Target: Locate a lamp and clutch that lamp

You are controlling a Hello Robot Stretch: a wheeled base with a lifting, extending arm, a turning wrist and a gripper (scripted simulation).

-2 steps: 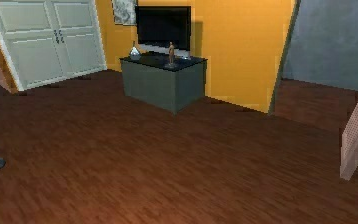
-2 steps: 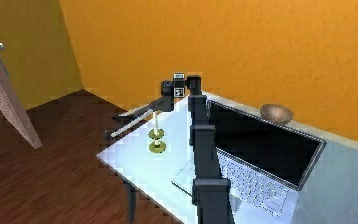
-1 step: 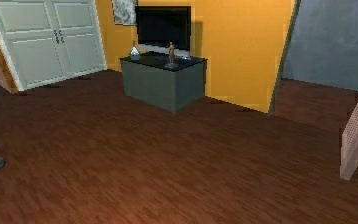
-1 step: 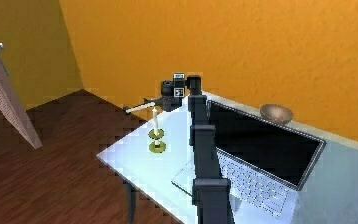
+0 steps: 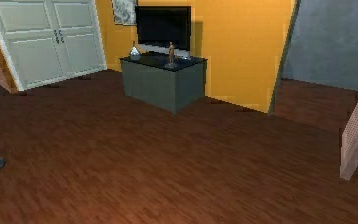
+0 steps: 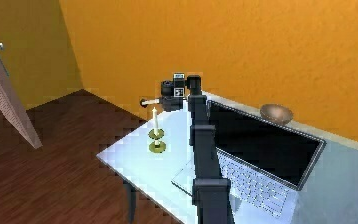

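Note:
A white candle-like stick (image 6: 155,120) stands upright in a yellow holder (image 6: 158,147) on the white table (image 6: 122,160) in the arm side view. The dark arm (image 6: 201,150) rises from the bottom edge over the table. Its gripper (image 6: 159,98) sits just above the stick's top, left of the two white squares. A short pale bar shows at the gripper's far end, and I cannot tell whether it holds anything. No shape I can name as a lamp stands out in the forward view.
An open laptop (image 6: 257,160) lies on the table right of the arm, with a brown bowl (image 6: 276,113) behind it by the orange wall. A grey cabinet (image 5: 162,82) with a TV (image 5: 164,28) stands ahead, beside white double doors (image 5: 52,40). Dark wood floor (image 5: 137,160) lies between.

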